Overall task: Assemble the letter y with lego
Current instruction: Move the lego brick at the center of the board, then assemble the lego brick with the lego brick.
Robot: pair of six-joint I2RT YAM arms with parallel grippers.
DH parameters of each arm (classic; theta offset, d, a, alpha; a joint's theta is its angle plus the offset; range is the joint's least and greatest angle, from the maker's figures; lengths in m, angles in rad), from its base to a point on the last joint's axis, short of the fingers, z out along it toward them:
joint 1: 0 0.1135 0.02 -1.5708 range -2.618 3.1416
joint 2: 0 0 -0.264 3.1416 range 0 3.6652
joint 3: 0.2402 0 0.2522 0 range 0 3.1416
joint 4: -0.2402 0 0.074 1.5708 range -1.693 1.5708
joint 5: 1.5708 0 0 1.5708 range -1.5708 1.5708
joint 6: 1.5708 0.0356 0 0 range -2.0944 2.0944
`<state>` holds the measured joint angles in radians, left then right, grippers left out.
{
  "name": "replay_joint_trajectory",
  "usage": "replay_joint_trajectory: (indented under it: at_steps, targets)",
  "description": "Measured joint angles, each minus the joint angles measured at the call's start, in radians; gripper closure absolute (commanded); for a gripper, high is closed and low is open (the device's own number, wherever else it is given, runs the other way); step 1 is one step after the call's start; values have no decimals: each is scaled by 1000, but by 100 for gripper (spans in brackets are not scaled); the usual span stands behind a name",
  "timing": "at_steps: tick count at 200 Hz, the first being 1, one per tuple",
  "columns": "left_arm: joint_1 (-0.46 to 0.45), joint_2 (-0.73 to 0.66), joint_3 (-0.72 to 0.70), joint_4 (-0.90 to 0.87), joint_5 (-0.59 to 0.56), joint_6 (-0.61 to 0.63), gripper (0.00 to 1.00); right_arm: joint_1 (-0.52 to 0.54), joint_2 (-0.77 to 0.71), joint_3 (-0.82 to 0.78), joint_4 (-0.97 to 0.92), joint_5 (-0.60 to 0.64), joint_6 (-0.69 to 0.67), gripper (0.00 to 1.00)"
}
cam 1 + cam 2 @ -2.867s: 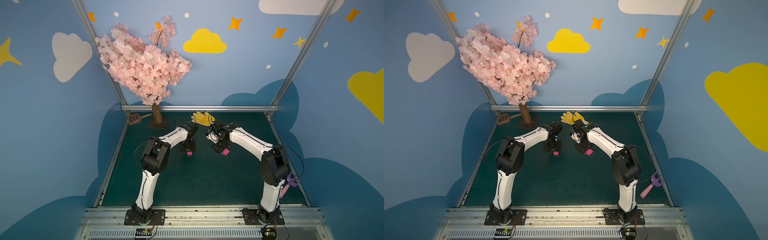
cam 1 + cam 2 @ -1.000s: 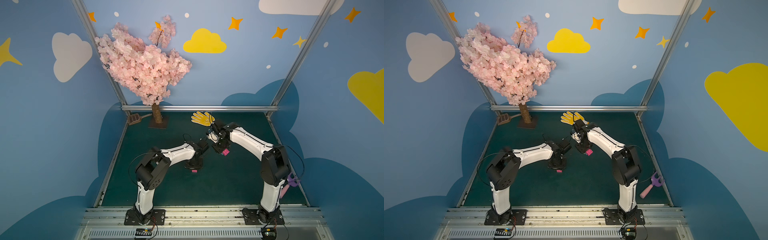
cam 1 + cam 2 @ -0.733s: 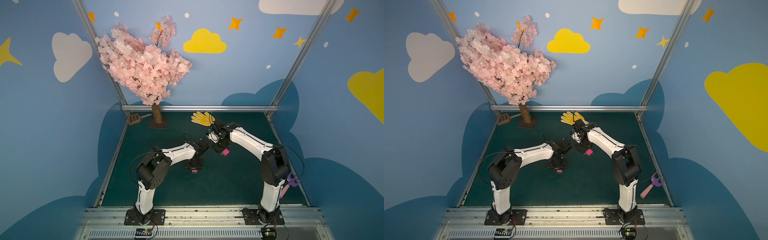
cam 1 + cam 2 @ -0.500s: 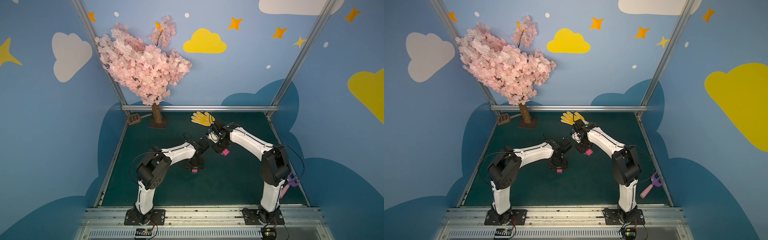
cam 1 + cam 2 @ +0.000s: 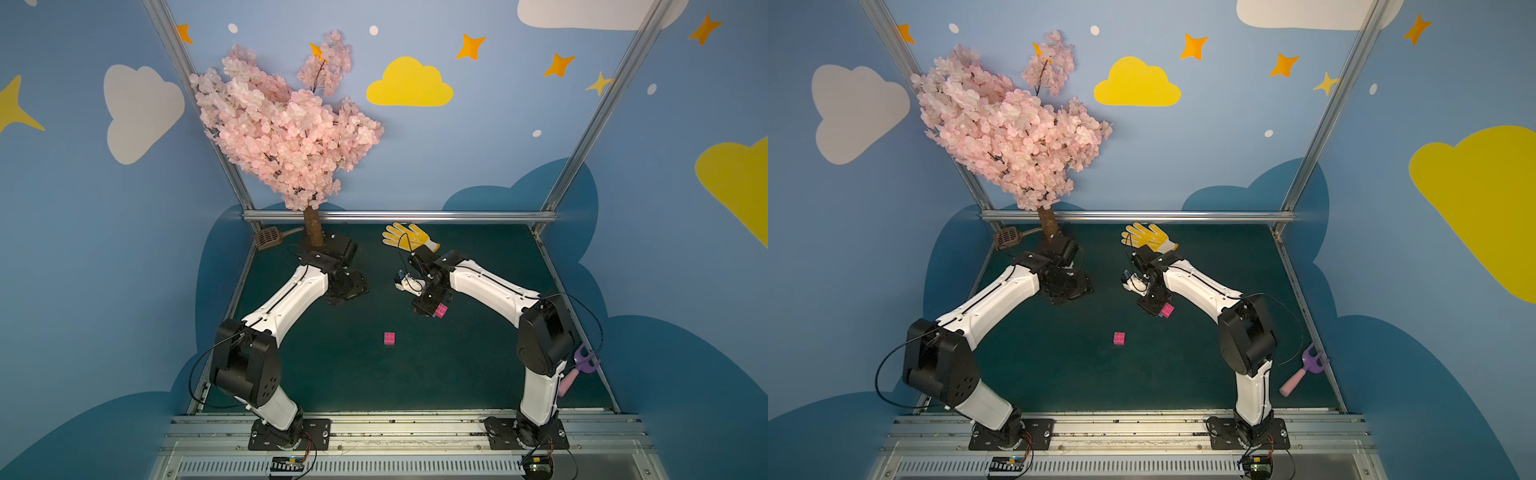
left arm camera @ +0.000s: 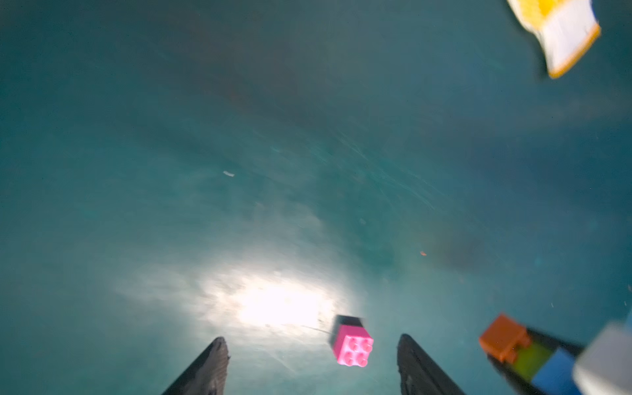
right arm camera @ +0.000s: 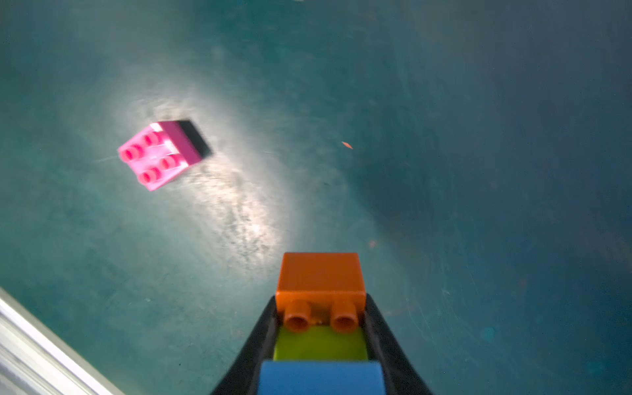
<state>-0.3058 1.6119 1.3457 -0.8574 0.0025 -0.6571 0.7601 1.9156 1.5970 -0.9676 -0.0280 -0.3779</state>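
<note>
Top view: the loose pink brick (image 5: 389,338) sits studs-up on open bench (image 5: 332,374), well apart from both arms; the right hand (image 5: 428,306) hovers clamped on the y cluster (image 5: 440,310); the left hand (image 5: 347,287) is up by the tree trunk (image 5: 312,226); the yellow glove (image 5: 407,237) is at the back, and nothing crowds the brick.

Left wrist: fingers (image 6: 212,366) are spread wide and empty; the brick lies on the bench beyond them.

Right wrist: orange brick (image 7: 319,273), green brick (image 7: 319,343) and blue brick (image 7: 319,376) are stacked between closed jaws; a metal rail (image 7: 34,352) is near; I'd drop straight onto the pink one, pinch its flat sides and keep it square.
</note>
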Motion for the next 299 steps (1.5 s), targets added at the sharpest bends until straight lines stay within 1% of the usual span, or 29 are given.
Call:
replay_joint_trajectory:
  at_steps: [9, 22, 34, 44, 67, 92, 145, 188, 227, 299]
  targets:
    - [47, 4, 3, -15, 4, 29, 7, 28, 3, 0, -1, 0, -28, 100]
    - [99, 12, 12, -37, 9, 68, 4, 66, 13, 2, -3, 1, -72, 100]
    - [129, 22, 26, -53, 9, 105, 2, 99, 28, 3, -5, 6, -105, 100]
    - [143, 32, 41, -64, 8, 136, 0, 122, 43, 6, -11, 11, -130, 100]
    - [154, 71, 78, -86, 9, 201, 0, 154, 77, 21, -34, 19, -175, 100]
    - [159, 113, 80, -93, 13, 235, 0, 172, 107, 58, -54, 35, -204, 100]
    - [196, 119, 74, -100, 36, 249, 0, 208, 147, 101, -68, 70, -234, 100]
    - [232, 119, 60, -97, 79, 243, 0, 231, 179, 108, -70, 87, -246, 100]
    - [233, 119, 58, -96, 103, 242, 0, 237, 192, 121, -69, 97, -252, 100]
    - [233, 119, 58, -95, 108, 242, 0, 238, 202, 123, -69, 99, -251, 100]
